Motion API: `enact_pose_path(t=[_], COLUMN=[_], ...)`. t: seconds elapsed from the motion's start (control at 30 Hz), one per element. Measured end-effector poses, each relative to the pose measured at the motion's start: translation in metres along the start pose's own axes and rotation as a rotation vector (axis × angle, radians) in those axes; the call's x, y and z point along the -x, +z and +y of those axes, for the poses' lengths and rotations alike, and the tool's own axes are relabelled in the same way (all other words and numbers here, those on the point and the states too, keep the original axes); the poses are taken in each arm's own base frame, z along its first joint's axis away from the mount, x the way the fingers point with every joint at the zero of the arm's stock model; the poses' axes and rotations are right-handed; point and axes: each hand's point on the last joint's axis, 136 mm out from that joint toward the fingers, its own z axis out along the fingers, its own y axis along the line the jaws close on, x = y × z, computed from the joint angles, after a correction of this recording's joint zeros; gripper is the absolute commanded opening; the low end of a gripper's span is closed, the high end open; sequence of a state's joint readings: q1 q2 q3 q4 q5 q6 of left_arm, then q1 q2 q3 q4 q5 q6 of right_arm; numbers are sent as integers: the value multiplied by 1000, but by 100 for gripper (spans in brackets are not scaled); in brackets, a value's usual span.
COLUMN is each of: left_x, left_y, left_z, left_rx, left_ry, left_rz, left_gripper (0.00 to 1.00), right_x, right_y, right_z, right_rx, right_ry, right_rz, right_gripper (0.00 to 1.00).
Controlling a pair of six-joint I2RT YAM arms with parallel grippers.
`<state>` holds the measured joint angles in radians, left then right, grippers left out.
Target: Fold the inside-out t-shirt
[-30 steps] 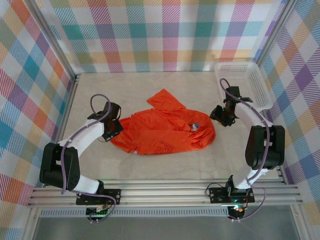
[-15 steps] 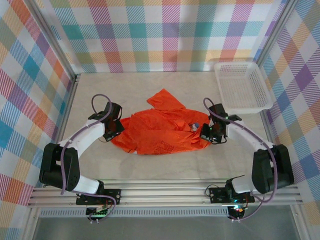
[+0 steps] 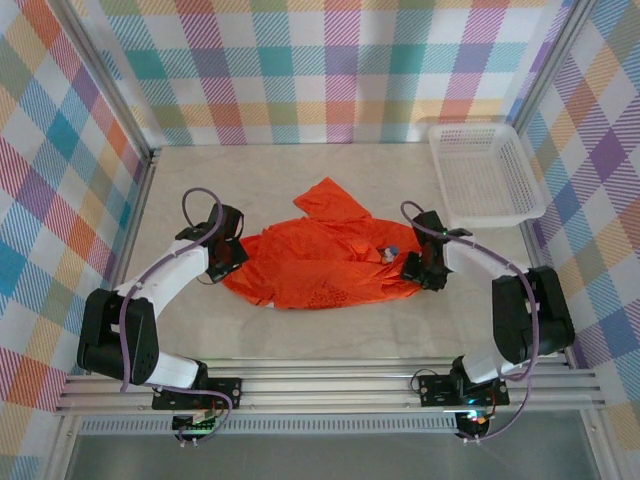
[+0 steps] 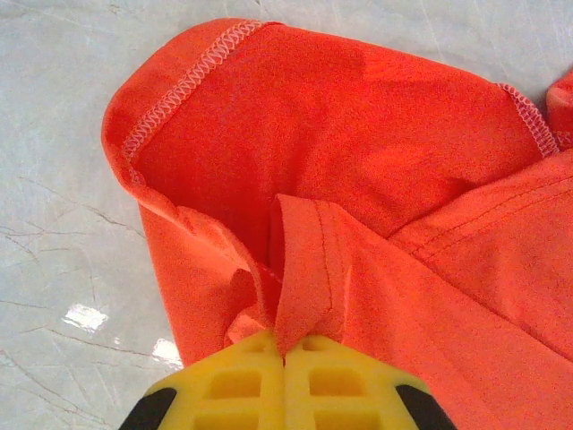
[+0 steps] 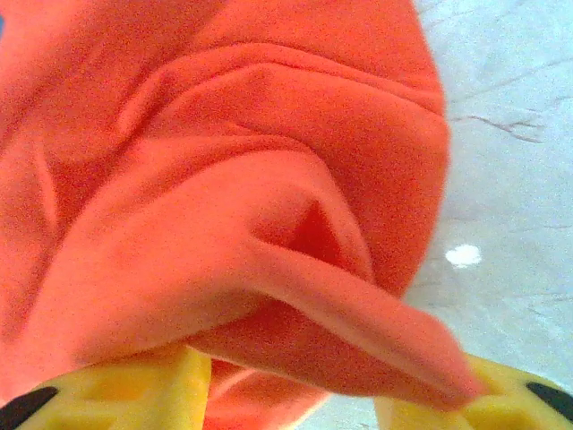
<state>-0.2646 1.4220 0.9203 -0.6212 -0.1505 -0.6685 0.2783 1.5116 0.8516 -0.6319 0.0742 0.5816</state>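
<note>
While one t-shirt [image 3: 330, 262] lies crumpled, left claw [image 4: 285, 342] clenched on its edge, right claw [image 5: 322, 383] spread open

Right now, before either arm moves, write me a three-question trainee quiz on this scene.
1. True or false: the left gripper is clamped on a fold of the t-shirt.
2. Where does the white basket stand? A) beyond the t-shirt, to its right; B) near the left arm's base; C) on top of the t-shirt.
3. Fill in: the right gripper has its jaws ___, with a fold of orange fabric lying between them.

Key: 1 true; 2 A; 3 apart.
</note>
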Motion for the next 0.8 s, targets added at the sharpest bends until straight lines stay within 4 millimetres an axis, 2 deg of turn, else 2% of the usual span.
enact_pose_path(t=[0.1, 0.2, 0.37, 0.47, 0.53, 0.6, 0.7, 0.8], left_x=[0, 0, 0, 0, 0, 0, 0, 0], left_y=[0, 0, 0, 0, 0, 0, 0, 0], left_z=[0, 0, 0, 0, 0, 0, 0, 0], left_rx=[0, 0, -1, -1, -1, -1, -2, -2], left_ry=[0, 0, 0, 0, 0, 0, 0, 0], left_rz=[0, 0, 0, 0, 1, 1, 1, 1], left_gripper=[0, 0, 0, 0, 0, 0, 0, 0], right_x=[0, -2, 1, 4, 4, 3, 2, 4], right_y=[-3, -6, -36, -49, -48, -41, -27, -17], right_z=[-5, -5, 10, 20, 22, 21, 20, 21], right_rx=[-10, -5, 99, 153, 154, 137, 107, 89], right_ry=[11, 19, 16, 13, 15, 14, 16, 14], right_rz=[-5, -1, -56, -84, -77, -55, -13, 13], right_gripper=[49, 42, 36, 28, 19, 17, 19, 26])
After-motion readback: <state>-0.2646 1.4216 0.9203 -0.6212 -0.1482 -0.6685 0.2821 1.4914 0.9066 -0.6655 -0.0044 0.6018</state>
